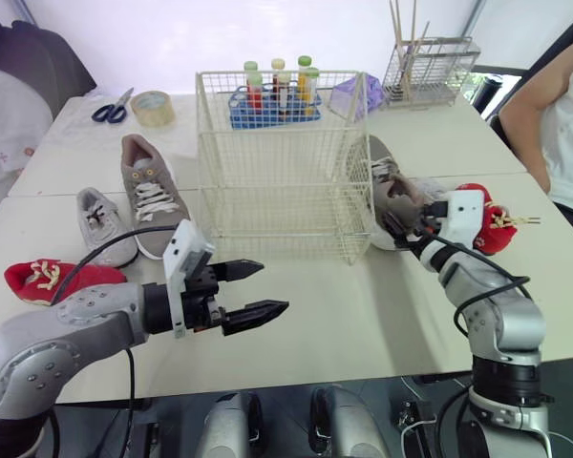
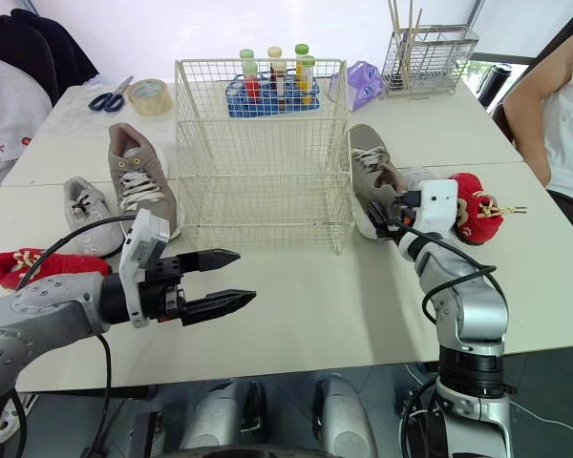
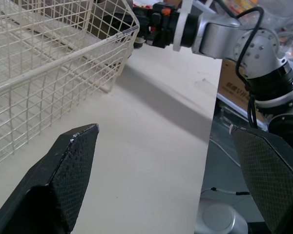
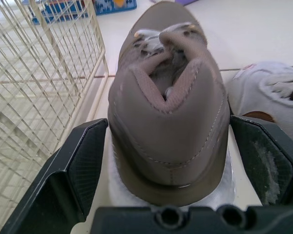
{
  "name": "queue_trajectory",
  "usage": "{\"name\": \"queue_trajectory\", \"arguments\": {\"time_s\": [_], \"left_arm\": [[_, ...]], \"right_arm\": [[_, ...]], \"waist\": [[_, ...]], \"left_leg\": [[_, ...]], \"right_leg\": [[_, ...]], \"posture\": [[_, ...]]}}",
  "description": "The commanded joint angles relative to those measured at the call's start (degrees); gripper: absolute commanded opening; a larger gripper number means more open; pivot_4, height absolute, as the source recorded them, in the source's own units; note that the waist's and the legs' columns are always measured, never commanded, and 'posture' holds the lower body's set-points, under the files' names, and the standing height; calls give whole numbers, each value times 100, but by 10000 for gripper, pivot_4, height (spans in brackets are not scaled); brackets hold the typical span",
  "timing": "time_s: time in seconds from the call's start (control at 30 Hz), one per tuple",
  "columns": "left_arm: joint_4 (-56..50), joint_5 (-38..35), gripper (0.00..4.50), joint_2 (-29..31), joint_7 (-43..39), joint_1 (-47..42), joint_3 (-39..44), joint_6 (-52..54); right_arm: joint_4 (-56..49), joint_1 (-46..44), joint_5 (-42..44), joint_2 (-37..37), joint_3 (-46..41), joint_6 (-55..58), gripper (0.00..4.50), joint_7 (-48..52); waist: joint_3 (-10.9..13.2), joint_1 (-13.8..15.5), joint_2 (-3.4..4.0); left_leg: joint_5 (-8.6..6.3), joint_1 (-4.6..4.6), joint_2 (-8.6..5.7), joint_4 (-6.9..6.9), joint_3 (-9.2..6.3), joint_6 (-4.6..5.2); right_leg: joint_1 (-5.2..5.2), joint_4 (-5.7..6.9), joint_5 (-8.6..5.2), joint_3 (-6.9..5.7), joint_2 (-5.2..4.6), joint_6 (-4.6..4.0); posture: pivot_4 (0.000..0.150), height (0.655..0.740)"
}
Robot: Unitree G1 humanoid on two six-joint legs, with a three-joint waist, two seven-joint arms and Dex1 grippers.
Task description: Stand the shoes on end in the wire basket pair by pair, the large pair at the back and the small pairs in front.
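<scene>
The large shoe point(image 4: 166, 97) lies on the counter point(image 1: 363, 315) just right of the basket point(image 1: 277, 162), toe pointing away from the right gripper point(image 4: 168, 170), whose open jaws straddle its heel; the left gripper point(image 1: 272, 286), also open, hovers farther off.

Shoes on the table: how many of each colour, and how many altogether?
Brown: 2, left brown shoe and right brown shoe.
Grey: 2, left grey shoe and right grey shoe.
Red: 2, left red shoe and right red shoe.
Total: 6 shoes.
</scene>
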Motion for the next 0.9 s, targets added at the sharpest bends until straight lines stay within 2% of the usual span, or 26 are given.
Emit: {"name": "queue_trajectory", "arguments": {"time_s": [0.03, 0.13, 0.37, 0.43, 0.7, 0.9], "left_arm": [[-125, -52, 45000, 4, 52, -26, 113, -109], [-135, -39, 45000, -17, 82, -18, 78, -116], [-132, -12, 45000, 9, 61, 70, 103, -126], [-130, -7, 45000, 8, 47, 78, 90, -127], [5, 153, 45000, 26, -191, 23, 40, -149], [88, 250, 45000, 37, -397, -29, 60, -135]], "right_arm": [[283, -137, -249, -10, 101, -373, 43066, -97], [531, -162, -330, 88, 184, -654, 35160, -110], [517, 4, -471, 140, 254, -886, 7451, -160], [493, 13, -539, 93, 250, -915, 1999, -168], [97, 38, -785, -39, 310, -1201, 1824, -219], [36, -829, -1096, -331, -44, -2057, 1824, -495]], "waist": [[0, 0, 0], [0, 0, 0], [-6, -9, -4], [-6, -8, -4], [-5, 11, -1], [12, -1, 25]], "left_leg": [[0, 0, 0, 0, 0, 0], [0, 2, 0, 1, 0, 0], [0, 22, 3, 0, -1, -1], [-1, 23, 3, 0, -1, -1], [-1, 23, 1, -2, -3, 0], [0, 5, -1, -1, 0, -1]], "right_leg": [[0, 0, 0, 0, 0, 0], [2, 0, 0, 0, 0, 0], [22, -3, 0, 0, 1, 0], [23, -3, -1, 0, 0, 0], [25, -5, -2, 0, -1, 0], [6, -4, -1, 0, -2, 1]], "posture": [[1500, 7400], [1500, 7400], [1500, 7400], [1500, 7400], [1500, 7400], [1500, 7400]]}}
